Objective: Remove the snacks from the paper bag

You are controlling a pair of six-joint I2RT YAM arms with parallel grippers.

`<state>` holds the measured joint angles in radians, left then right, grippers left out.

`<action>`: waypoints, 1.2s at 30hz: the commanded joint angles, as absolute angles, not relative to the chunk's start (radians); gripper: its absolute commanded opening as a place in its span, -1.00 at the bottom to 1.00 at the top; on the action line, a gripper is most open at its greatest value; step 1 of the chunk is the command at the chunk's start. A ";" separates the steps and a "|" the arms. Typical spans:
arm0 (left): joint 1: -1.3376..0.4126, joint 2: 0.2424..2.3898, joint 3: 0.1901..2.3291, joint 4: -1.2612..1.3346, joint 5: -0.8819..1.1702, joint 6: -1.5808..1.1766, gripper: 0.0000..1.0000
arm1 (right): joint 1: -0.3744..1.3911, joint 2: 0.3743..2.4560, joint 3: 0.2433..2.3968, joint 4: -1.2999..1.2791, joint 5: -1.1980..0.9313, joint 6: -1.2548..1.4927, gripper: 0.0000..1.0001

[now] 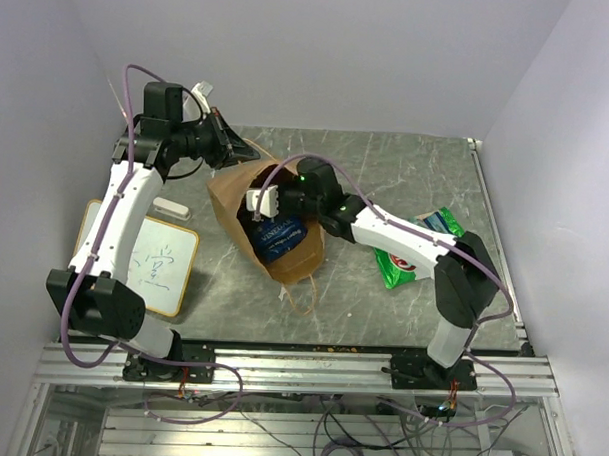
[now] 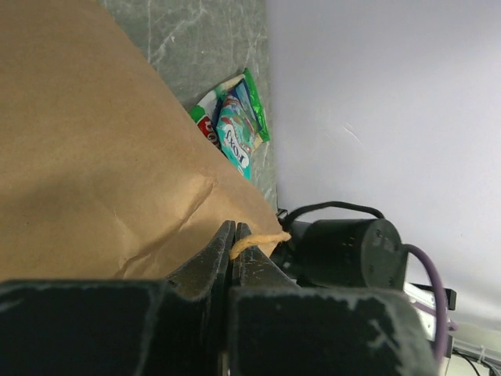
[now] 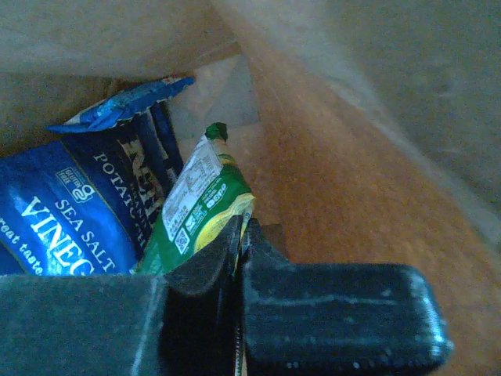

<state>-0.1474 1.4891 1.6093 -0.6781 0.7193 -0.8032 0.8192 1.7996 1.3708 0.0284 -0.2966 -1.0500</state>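
Jaws on my left gripper (image 2: 233,233) are pressed together on a twisted handle of the tall brown kraft paper bag (image 2: 102,157), with the tan cord squeezed between them. That arm has the handle on the side toward the far-left corner of the grey marbled table (image 1: 417,172). On the right gripper (image 3: 239,235), the jaws are down inside the bag, pinching the top edge of the flat yellow-green crinkly packet (image 3: 200,200), and I see no gap between them. Touching that packet on its left is the blue crinkly packet with white print (image 3: 70,204), and another blue corner pokes up behind it against the bag's inner wall. From overhead, the bag sits around the middle of the table, a bit nearer the left edge, with its mouth open upward. Its other thin twisted string handle (image 1: 302,293) trails toward the near edge. The green-white packet with the red logo (image 1: 395,273) is out already, lying flat near the right edge, partly under my right arm. The small whiteboard with writing (image 1: 153,261) lies by the near-left corner, apart from the bag.
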 commanded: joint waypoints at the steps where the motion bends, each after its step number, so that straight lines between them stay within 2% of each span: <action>1: -0.132 1.487 1.640 -0.661 0.731 -0.797 -0.86 | 0.817 1.710 1.354 0.026 -0.335 -1.024 -1.00; 26: -0.126 1.477 1.628 -0.643 0.747 -0.796 -0.86 | 0.818 1.474 1.303 -0.013 -0.294 -0.856 -1.00; 36: -0.118 1.484 1.614 -0.655 0.738 -0.800 -0.86 | 0.817 1.359 1.277 -0.097 -0.433 -0.823 -1.00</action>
